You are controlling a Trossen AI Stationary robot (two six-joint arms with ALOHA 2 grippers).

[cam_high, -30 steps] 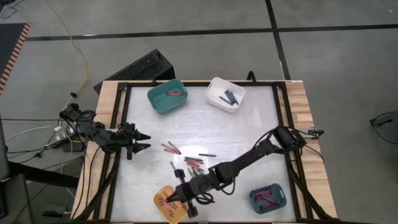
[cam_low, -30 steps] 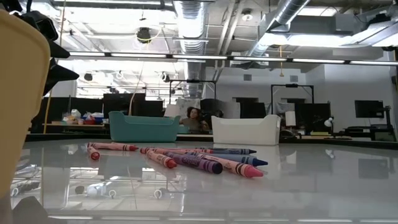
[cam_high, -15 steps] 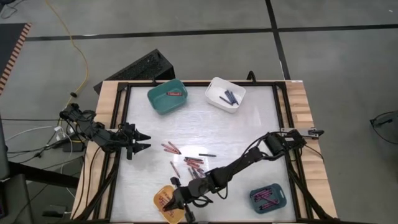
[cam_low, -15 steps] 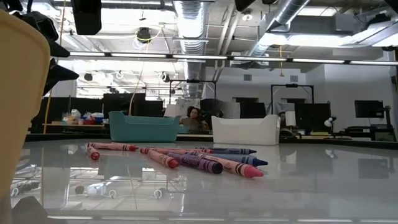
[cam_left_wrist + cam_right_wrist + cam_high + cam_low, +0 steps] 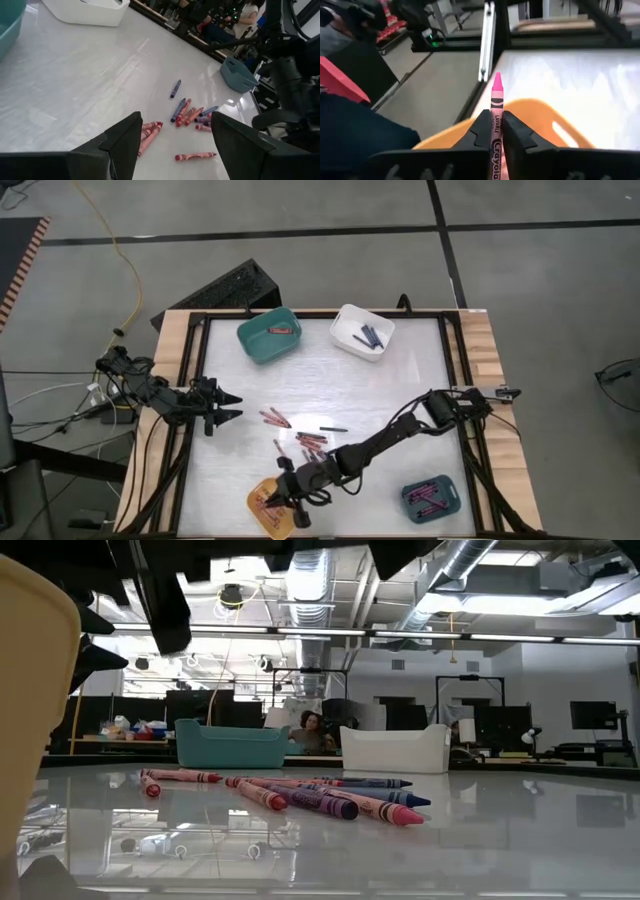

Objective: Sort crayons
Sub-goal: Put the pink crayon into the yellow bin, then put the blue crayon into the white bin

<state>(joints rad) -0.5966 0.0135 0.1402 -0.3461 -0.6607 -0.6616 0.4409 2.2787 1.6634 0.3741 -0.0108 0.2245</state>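
Right hand (image 5: 494,131) clamped on pink crayon (image 5: 496,107) — over yellow bin (image 5: 555,122)

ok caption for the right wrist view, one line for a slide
Right gripper holding a pink crayon over the yellow bin.

Right gripper (image 5: 276,502) has come down lower over the yellow bin (image 5: 262,518), holding a pink crayon (image 5: 496,117). In the low view, the dark arm now fills the top.
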